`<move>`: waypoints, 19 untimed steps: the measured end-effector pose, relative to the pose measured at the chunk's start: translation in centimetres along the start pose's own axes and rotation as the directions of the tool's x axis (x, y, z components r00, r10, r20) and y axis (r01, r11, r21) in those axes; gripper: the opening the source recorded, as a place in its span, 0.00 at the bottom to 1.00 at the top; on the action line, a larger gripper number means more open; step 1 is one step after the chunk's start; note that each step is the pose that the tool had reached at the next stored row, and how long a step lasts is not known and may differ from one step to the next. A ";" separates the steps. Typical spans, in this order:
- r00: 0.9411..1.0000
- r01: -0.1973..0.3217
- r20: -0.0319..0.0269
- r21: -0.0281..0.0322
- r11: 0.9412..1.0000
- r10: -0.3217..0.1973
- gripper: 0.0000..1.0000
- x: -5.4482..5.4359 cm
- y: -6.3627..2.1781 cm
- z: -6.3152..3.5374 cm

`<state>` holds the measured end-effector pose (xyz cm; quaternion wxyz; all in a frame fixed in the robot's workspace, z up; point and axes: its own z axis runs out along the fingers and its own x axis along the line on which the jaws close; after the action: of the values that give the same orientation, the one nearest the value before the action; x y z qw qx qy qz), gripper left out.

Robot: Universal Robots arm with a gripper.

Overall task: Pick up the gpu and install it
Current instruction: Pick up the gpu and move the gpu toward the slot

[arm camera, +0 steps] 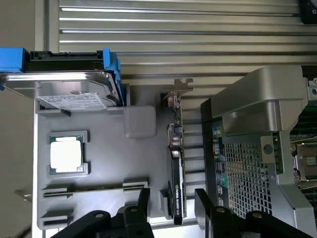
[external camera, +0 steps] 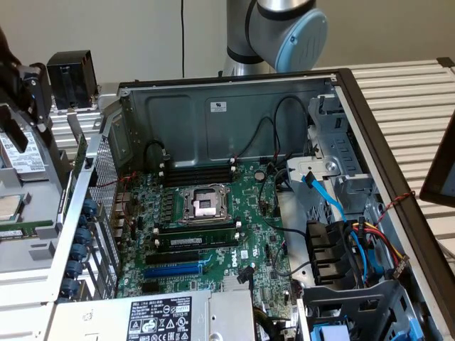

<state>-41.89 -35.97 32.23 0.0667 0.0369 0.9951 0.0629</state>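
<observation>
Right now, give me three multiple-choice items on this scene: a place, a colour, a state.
1. The gpu, a green card with black shroud and silver bracket, stands: A in the grey plastic tray; B in the motherboard; C on the floor.
2. The silver hard drive's plastic carrier is: A red; B blue; C yellow.
3. The black hand is: A open; B shut on the gpu; C shut, empty.
1A, standing on edge there; 2B, blue frame edges the drive; 3A, fingers stand apart.
</observation>
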 end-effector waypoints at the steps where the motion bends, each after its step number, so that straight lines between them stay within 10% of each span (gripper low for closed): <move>1: 1.000 -0.002 0.001 0.003 1.000 0.002 0.49 0.0 0.01 0.12; 11: 1.000 -0.031 0.005 0.007 1.000 0.030 0.49 0.2 -0.15 1.85; 19: 0.999 -0.039 0.008 -0.001 0.999 0.039 0.49 -0.5 -0.67 3.21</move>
<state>-40.96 -36.29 29.05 0.0693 0.0564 0.9939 0.0643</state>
